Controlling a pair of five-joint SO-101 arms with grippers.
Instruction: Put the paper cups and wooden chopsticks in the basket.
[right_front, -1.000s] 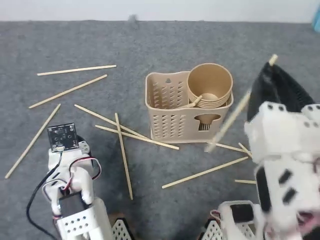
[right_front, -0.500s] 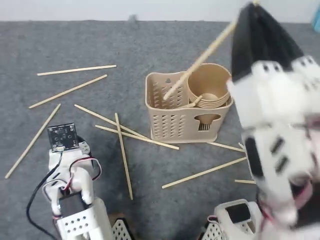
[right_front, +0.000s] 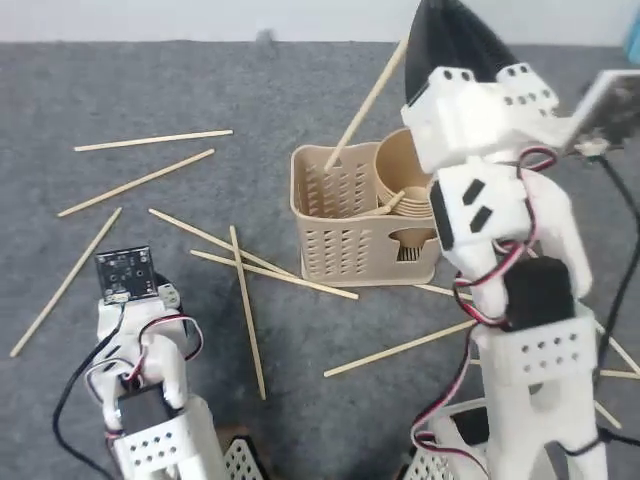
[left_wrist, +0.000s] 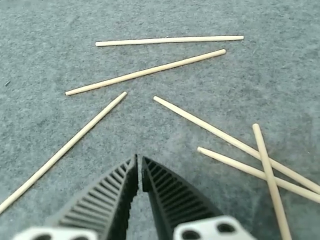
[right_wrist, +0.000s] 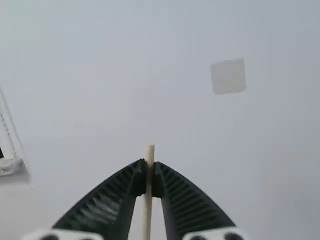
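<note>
Right gripper (right_wrist: 149, 169), now swung sideways, is pinching a wooden chopstick (right_front: 366, 104) slanting down to the basket (right_front: 345, 240); left gripper (left_wrist: 139, 165) is sitting pressed together

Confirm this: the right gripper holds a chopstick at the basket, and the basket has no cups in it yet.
Wrong on the cups. The high view shows paper cups stacked in the basket already; the right gripper does hold a chopstick at it.
</note>
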